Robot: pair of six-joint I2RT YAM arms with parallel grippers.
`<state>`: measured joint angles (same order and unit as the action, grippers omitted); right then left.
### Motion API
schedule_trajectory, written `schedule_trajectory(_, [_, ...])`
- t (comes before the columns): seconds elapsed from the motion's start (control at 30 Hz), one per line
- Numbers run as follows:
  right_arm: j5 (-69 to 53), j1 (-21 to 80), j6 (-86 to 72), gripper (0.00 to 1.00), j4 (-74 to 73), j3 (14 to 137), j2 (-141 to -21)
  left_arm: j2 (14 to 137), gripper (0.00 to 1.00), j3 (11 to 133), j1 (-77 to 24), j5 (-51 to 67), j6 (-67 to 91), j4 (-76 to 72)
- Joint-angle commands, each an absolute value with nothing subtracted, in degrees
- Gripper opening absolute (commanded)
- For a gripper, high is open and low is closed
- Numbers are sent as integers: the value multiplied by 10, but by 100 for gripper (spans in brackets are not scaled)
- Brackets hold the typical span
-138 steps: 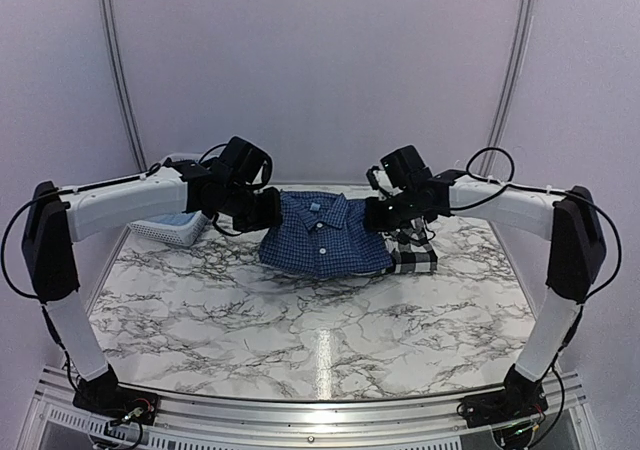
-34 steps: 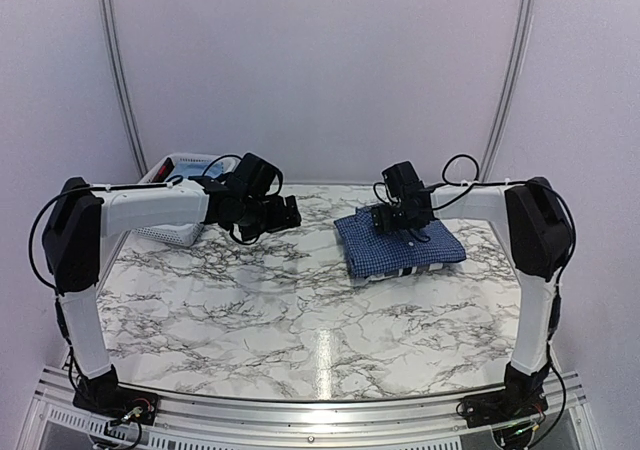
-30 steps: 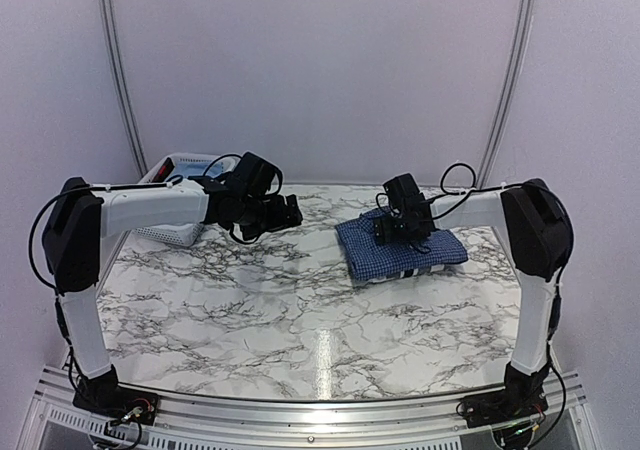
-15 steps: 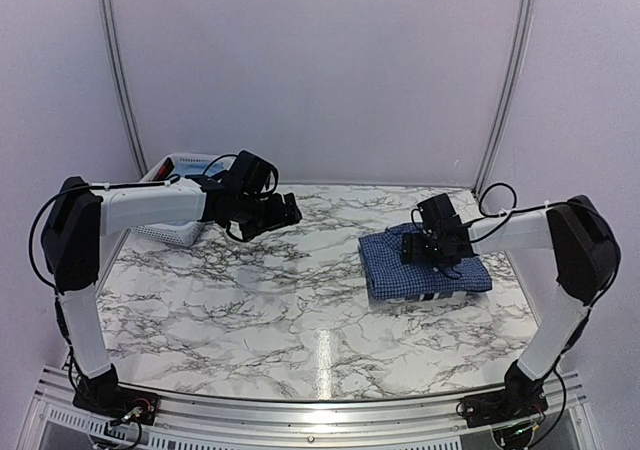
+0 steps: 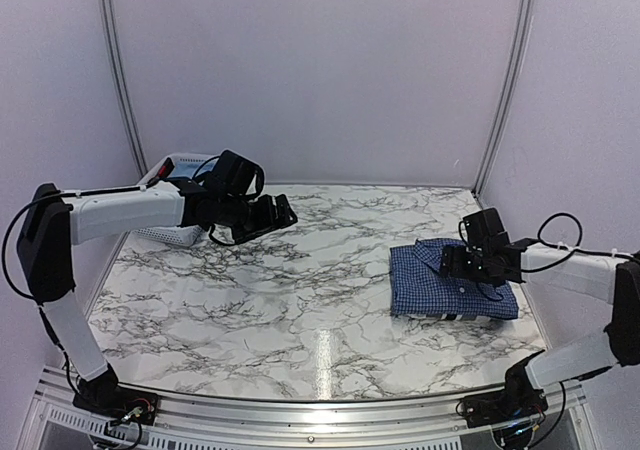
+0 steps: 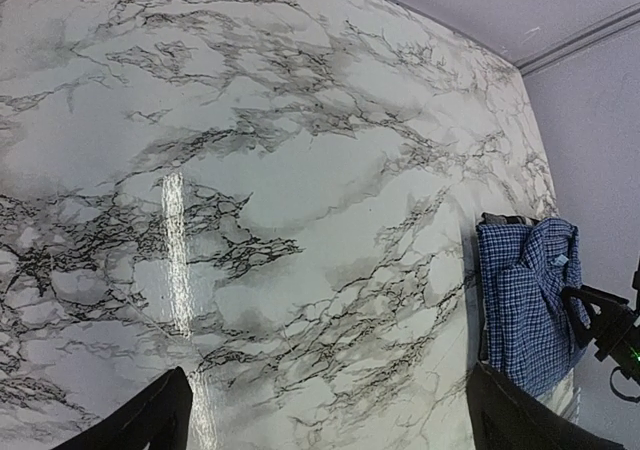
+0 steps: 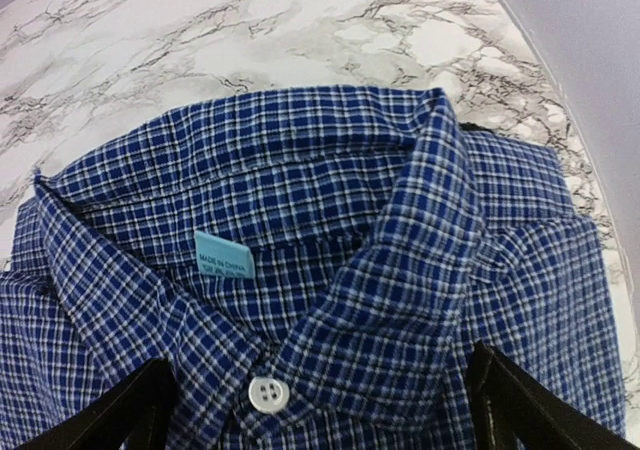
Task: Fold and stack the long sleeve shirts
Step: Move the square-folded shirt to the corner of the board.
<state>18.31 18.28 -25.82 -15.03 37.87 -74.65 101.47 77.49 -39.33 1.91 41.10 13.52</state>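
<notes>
The dark blue checked long sleeve shirt [image 5: 445, 285] lies folded at the right front of the table, collar facing the back. A thin black-and-white edge [image 5: 447, 316] of the plaid shirt shows under its near side. My right gripper [image 5: 456, 263] is open and low over the collar, one finger on each side. In the right wrist view the collar [image 7: 400, 270], a white button [image 7: 267, 393] and a teal label [image 7: 224, 257] fill the frame above that gripper [image 7: 320, 425]. My left gripper [image 5: 272, 214] hangs open and empty over the back left of the table, far from the shirts [image 6: 525, 300].
A white slatted basket [image 5: 163, 233] stands at the back left corner, behind the left arm. The marble table [image 5: 300, 300] ends close to the shirts at the right edge and the front rail. Flat wall panels close off the back.
The right gripper has slid the stacked shirts from the back middle toward the right front of the table. The left gripper has stayed almost in place, but has opened.
</notes>
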Motion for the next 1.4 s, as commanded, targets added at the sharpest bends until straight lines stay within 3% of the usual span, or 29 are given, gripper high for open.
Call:
schedule_trajectory(0.0, [195, 180, -266, 98, -232, 398, -687, 982, 99, 754, -394, 40, 404, 132])
schedule_trajectory(0.3, [159, 303, -315, 99, -235, 533, -748, 960, 99, 735, -393, 44, 404, 132])
schedule_trajectory(0.63, [43, 305, -365, 99, -72, 493, -851, 954, 99, 726, -393, 42, 409, 132])
schedule_trajectory(0.9, [11, 264, -381, 98, -52, 388, -794, 953, 99, 721, -394, 42, 409, 132])
schedule_trajectory(1.37, [14, 200, -366, 98, -138, 299, -641, 957, 99, 722, -394, 46, 414, 126])
